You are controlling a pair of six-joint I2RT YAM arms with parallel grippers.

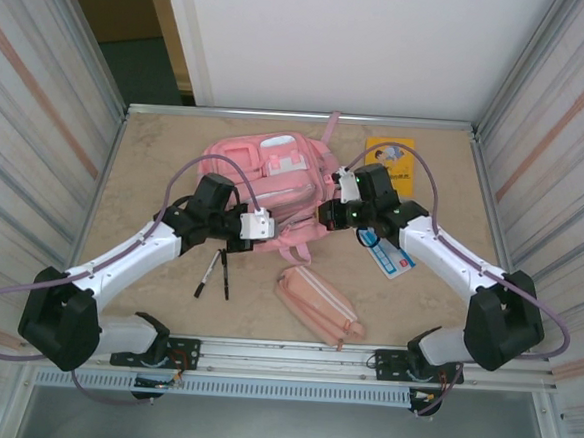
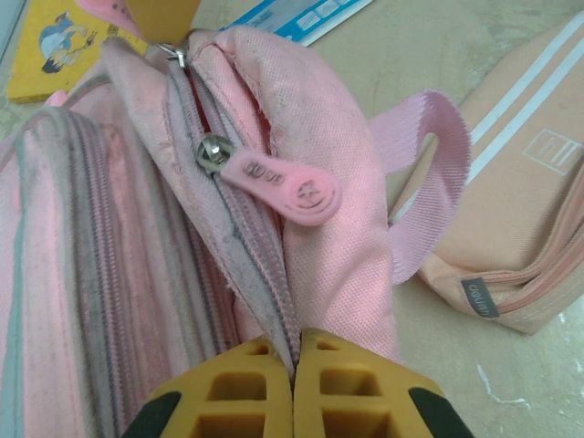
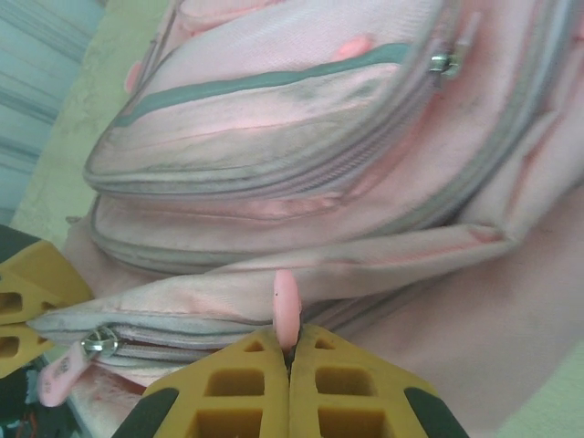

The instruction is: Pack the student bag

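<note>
The student bag lies mid-width near the far edge of the surface. It is pink, with grey-soiled zip lines. Each arm reaches in to its near end. The left hand is clamped on fabric at a zip seam, and the right hand pinches a pink zip pull. Toward the front edge lie a pencil case and two pens. A yellow booklet sits toward the far right corner.

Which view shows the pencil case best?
The top view: the whole pencil case lies there, near the bag. The left wrist view catches one part, cut off by the frame, with its stripes close up.
</note>
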